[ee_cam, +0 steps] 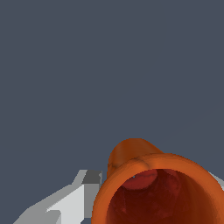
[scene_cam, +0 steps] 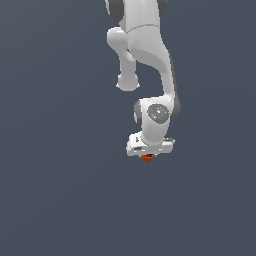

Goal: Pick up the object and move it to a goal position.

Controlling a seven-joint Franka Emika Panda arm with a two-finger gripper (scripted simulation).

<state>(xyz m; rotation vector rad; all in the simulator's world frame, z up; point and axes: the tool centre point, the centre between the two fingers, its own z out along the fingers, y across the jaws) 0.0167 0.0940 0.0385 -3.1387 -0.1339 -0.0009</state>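
Orange-red fills the near part of the wrist view: the object (ee_cam: 153, 188), a small cup-shaped cylinder, sits right up against the camera with its dark hollow mouth turned toward the lens and a reddish patch showing deep inside. Just beside its rim a white and grey finger (ee_cam: 65, 203) touches the cup's outer wall, and a sliver of a second pale finger shows at the opposite rim, so the hand (ee_cam: 151, 192) is clenched around the object. Beyond the cup that view holds only flat slate-grey background. From the exterior view, the white arm (scene_cam: 150, 55) hangs down from the upper edge, its grey-capped wrist joint (scene_cam: 158, 114) just above the hand (scene_cam: 148, 155). The object (scene_cam: 147, 158) appears as a tiny orange-red spot poking out directly under the hand, between its fingers, which are too small there to make out singly. Uniform slate-grey surrounds everything, with no visible edge or shadow.
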